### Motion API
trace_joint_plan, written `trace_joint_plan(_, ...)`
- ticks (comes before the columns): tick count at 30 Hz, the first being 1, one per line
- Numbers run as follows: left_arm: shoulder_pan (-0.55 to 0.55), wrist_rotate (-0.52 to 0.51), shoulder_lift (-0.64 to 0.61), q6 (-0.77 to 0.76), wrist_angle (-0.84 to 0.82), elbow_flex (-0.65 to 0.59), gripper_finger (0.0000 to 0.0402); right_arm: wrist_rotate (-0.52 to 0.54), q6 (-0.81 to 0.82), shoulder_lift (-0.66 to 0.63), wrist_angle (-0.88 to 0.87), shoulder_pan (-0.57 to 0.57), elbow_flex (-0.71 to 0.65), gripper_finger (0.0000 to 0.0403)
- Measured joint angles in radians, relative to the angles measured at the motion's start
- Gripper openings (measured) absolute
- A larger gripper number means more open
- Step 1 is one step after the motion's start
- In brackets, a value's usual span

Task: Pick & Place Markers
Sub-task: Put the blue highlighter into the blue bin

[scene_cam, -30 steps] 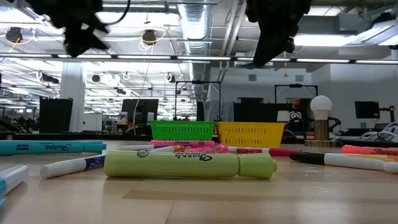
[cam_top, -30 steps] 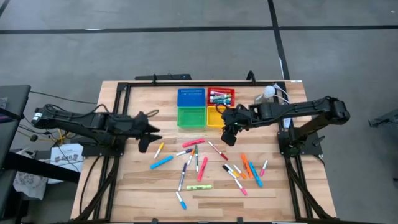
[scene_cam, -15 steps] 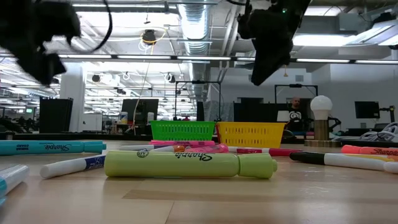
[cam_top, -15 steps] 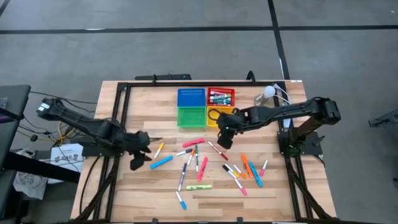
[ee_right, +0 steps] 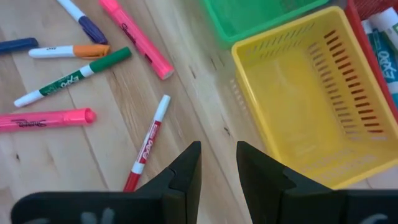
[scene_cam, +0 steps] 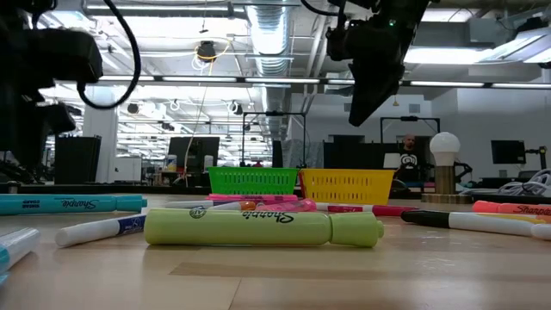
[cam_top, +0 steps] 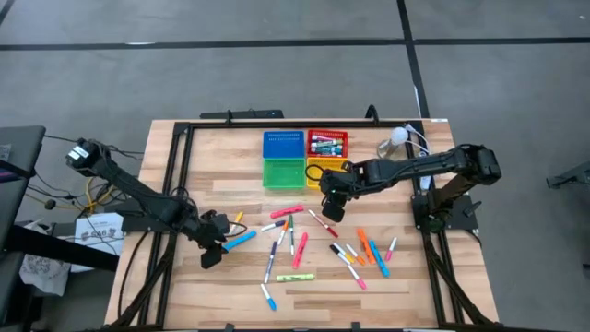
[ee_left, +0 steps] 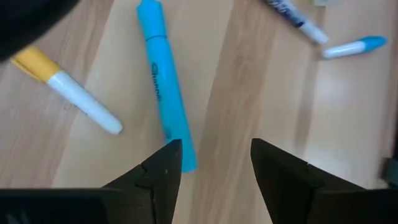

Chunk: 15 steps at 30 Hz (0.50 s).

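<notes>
Many coloured markers (cam_top: 293,242) lie scattered flat on the wooden table (cam_top: 184,286). My left gripper (ee_left: 216,163) hovers open, pointing down, above the near end of a light-blue marker (ee_left: 163,81), which lies beside a white marker with a yellow cap (ee_left: 68,93). That gripper (cam_top: 210,256) shows at the table's left in the high view. My right gripper (ee_right: 219,164) hangs above the table beside the yellow tray (ee_right: 311,106), its fingers a little apart with nothing between them. A red-capped white marker (ee_right: 147,147) lies just below it.
Four trays stand at the table's far middle: blue (cam_top: 283,145), red (cam_top: 341,138) with markers in it, green (cam_top: 284,172), yellow (cam_top: 315,180). A white bulb (cam_top: 398,136) stands at the far right. A yellow-green highlighter (scene_cam: 258,228) lies near the front edge.
My left gripper has swung down and toward the table's near edge, tipping steeper, and now stands over the light-blue marker. My right gripper has sunk a little. No marker has moved.
</notes>
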Motion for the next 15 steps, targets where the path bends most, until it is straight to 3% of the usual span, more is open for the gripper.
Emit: trace_joint_plan(15,-0.005,-0.071,0.180,-0.009,0.051,0.001,0.0191,-0.001,-0.003,-0.001,0.005,-0.003,0.000,0.0091)
